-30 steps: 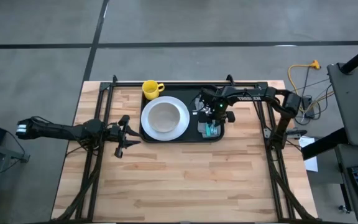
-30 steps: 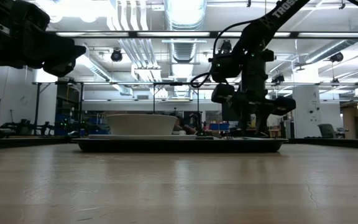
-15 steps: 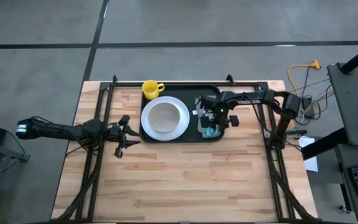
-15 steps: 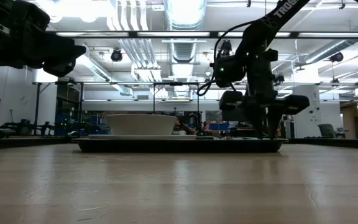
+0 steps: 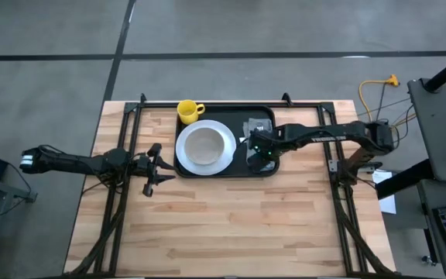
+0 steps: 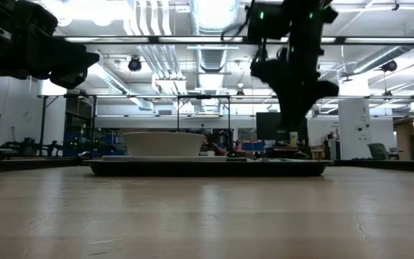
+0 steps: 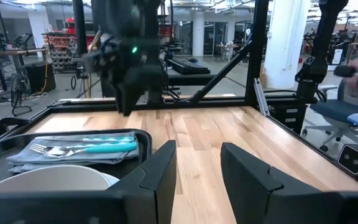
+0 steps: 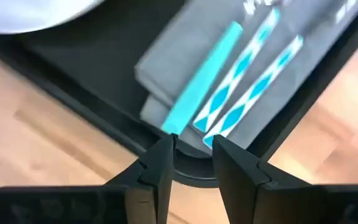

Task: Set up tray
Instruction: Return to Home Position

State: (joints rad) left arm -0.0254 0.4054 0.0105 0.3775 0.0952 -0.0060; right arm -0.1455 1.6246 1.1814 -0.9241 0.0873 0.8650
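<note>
Looking down, I count one tray: black, flat, rectangular, with rounded corners and a low rim. It lies near one long edge of the wooden desk, between the arms. It carries one round white plate, one yellow mug and one folded grey napkin bearing three blue-handled utensils. My right tool hovers over the napkin, fingers narrowly parted, empty. My left tool hangs left of the tray, parted, empty.

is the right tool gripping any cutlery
No, the right tool is open with nothing between its fingers, and the cutlery lies loose on the napkin.
</note>
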